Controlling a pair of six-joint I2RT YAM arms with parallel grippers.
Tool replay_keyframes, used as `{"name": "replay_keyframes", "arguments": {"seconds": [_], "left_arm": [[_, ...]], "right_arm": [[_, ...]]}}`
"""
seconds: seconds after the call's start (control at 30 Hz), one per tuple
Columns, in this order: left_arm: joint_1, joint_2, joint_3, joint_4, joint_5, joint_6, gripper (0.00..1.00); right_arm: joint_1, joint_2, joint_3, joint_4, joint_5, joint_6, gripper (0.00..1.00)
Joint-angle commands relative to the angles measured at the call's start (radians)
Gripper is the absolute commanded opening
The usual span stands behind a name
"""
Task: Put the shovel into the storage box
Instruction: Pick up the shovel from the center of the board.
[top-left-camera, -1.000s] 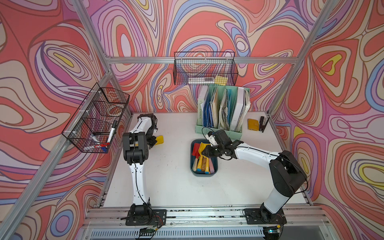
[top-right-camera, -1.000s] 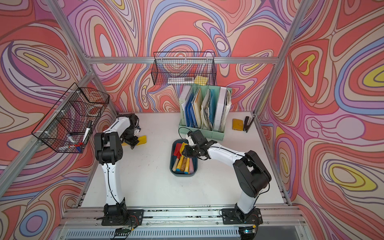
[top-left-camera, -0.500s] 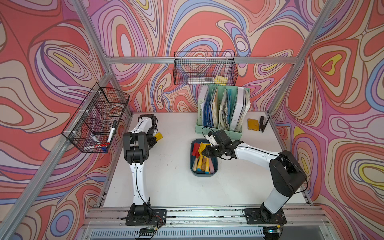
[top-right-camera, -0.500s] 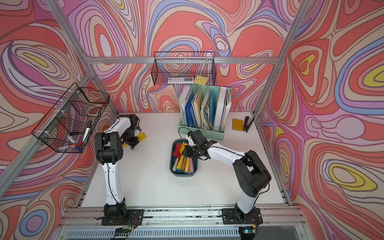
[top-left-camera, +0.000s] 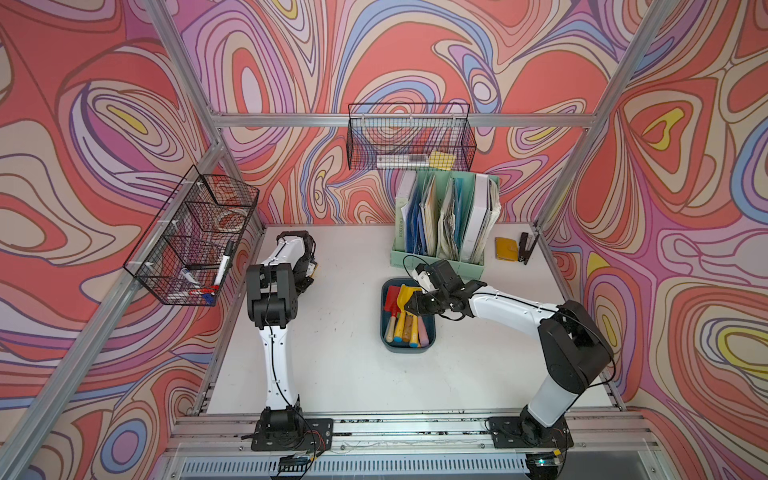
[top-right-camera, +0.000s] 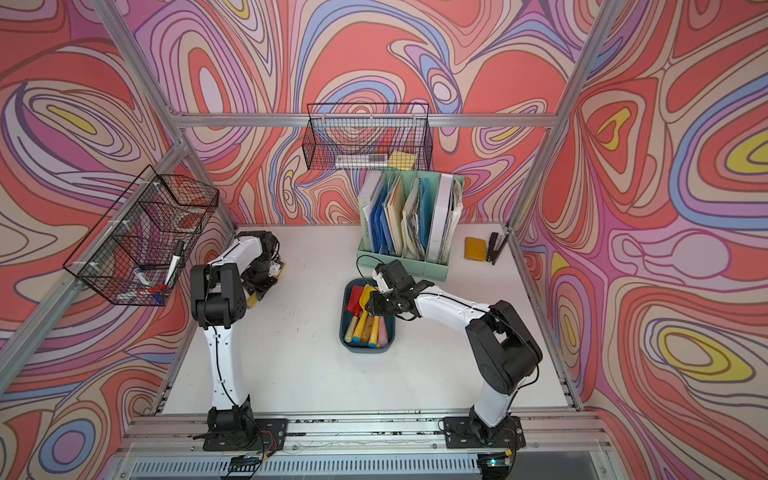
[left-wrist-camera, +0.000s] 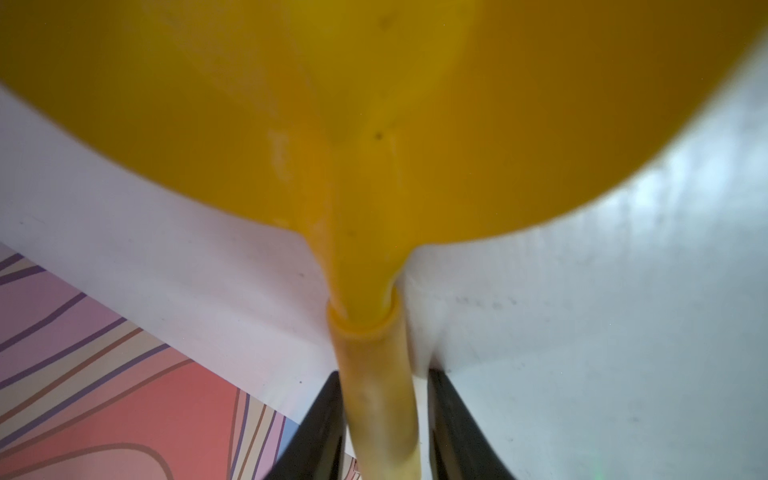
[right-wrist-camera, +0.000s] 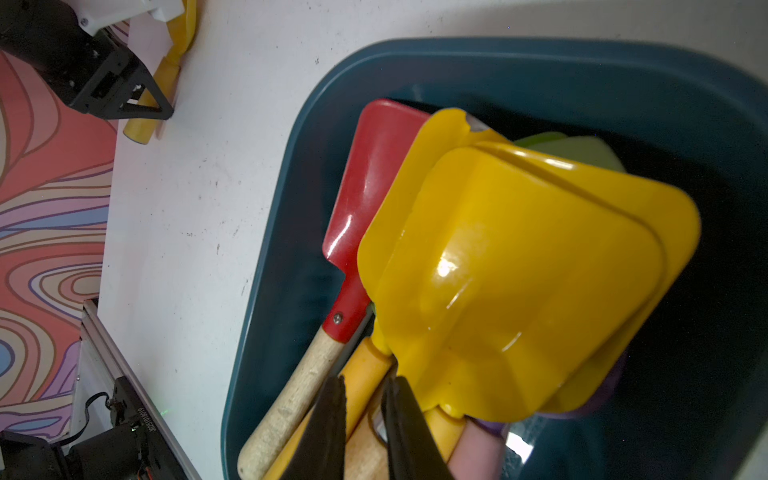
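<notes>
The yellow shovel (left-wrist-camera: 374, 124) lies on the white table (top-left-camera: 353, 374), left of centre in a top view (top-right-camera: 252, 300) and mostly hidden under the left arm's wrist. In the left wrist view its blade fills the upper frame and its pale handle runs down between the left gripper (left-wrist-camera: 382, 374). The 2 black fingers (left-wrist-camera: 320, 424) stand close on either side of the handle. 1 seems to touch it and a sliver of table shows beside the other, so I cannot tell whether they clamp it. The storage box (top-left-camera: 409, 350) sits well apart, near the frame centre, just below the mint-green file organiser (top-left-camera: 440, 268). It already holds a red shovel (right-wrist-camera: 365, 187), 2 yellow shovels (right-wrist-camera: 519, 291) and other handles. The right gripper (right-wrist-camera: 365, 380) hangs over the box (top-right-camera: 372, 307), its fingers close together with a narrow gap. I cannot tell whether they pinch a handle.
</notes>
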Motion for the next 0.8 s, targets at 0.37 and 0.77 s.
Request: {"name": "replay_keyframes", "arguments": {"seconds": [0.37,0.77], "left_arm": [[-0.069,-0.046,0.088,-0.103,0.148,-0.061,0.00],[-0.281,-0.190,0.183,-0.166,0.211,-0.094,0.00]], "right_arm": [[-0.002,-0.060,-0.002,-0.011,0.028,-0.008,0.19],[-0.002,-0.126,-0.009,-0.019,0.061,0.021,0.18]]}}
